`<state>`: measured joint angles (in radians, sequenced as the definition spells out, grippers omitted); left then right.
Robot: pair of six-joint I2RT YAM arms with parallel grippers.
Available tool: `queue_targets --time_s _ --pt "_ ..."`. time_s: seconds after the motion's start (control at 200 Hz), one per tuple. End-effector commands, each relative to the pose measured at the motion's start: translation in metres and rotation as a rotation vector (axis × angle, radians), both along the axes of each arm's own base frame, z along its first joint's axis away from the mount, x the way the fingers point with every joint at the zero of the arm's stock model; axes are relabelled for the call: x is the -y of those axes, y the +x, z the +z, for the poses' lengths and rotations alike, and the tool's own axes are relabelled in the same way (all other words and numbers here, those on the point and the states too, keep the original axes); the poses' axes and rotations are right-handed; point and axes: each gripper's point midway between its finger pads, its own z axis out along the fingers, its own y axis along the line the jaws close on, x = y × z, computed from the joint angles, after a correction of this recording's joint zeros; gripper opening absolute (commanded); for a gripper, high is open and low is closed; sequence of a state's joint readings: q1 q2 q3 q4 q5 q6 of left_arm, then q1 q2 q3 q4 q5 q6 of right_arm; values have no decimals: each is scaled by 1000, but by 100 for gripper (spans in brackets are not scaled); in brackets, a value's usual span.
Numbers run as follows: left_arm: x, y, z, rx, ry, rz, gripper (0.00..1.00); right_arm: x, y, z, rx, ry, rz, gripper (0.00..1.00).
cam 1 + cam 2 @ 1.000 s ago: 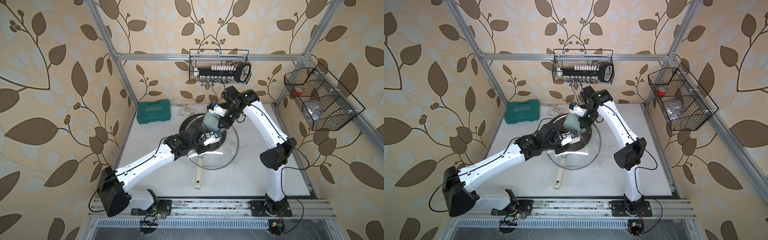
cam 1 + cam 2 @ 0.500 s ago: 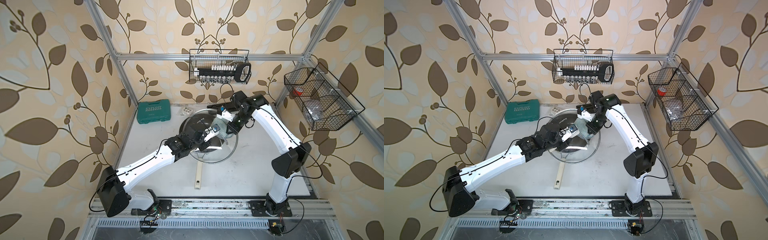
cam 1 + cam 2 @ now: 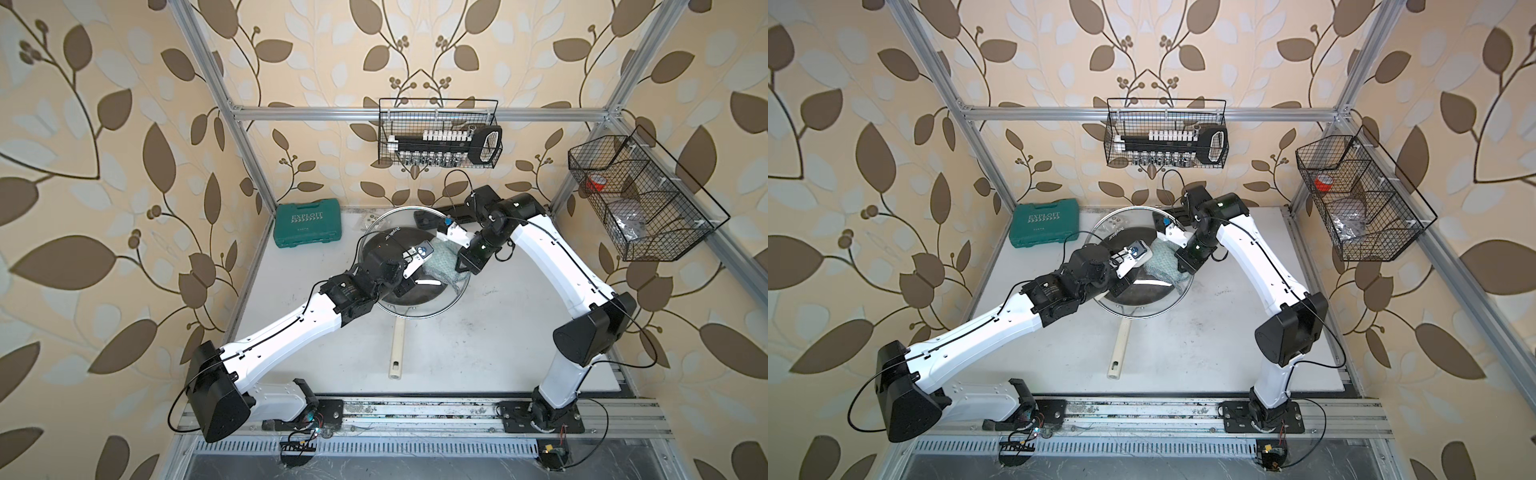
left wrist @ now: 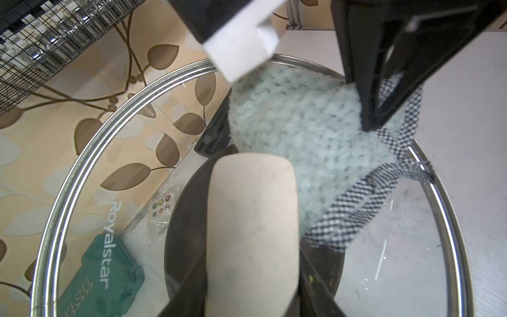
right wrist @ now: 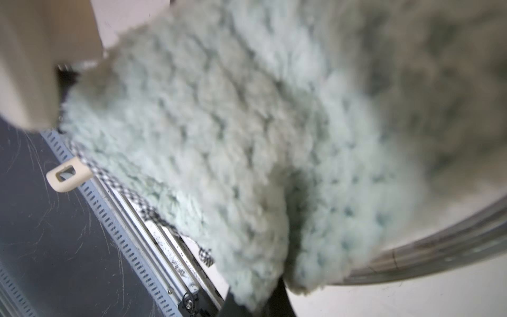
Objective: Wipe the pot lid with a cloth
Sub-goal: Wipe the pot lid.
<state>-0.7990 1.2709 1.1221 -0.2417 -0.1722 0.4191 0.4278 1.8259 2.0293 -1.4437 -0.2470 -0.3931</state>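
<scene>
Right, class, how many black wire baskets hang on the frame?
2. The back basket hangs from the rear rail, holding a socket set; the side basket hangs on the frame near the right arm, holding red tape. None seems hidden.

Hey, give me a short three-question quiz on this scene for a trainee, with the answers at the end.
1. True or false: the left tool is shut on the cream handle of the pot lid.
2. What does the right tool grip? A the cloth; B the lid's metal rim; C nothing.
3. Name the dark thing on the table that is seen through the lid's glass.
Key: 1 true. 2 A. 3 the frying pan.
</scene>
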Motion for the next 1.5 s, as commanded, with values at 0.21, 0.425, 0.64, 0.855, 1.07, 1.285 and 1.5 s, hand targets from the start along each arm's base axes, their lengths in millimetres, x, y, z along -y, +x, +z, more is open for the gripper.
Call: queue_targets --time_s 0.21,0.425,0.64,0.855,1.07,1.285,1.5 --pt "12 -4 104 220 -275 -41 0 -28 55 13 51 61 -41 0" --pt "11 -2 103 209 -289 -23 0 -34 68 6 51 69 -51 0" --pt "3 9 113 237 -364 63 0 -25 57 5 46 60 -55 0" --pt "-4 21 118 272 -427 156 0 -12 37 11 45 47 -49 0" --pt "-15 37 122 263 -526 296 0 -8 14 6 0 60 -36 0" --pt "-33 57 121 227 -644 513 0 -7 1 0 -20 80 -43 0" --pt "-22 59 114 206 -657 505 0 -5 4 -1 -14 74 -48 0"
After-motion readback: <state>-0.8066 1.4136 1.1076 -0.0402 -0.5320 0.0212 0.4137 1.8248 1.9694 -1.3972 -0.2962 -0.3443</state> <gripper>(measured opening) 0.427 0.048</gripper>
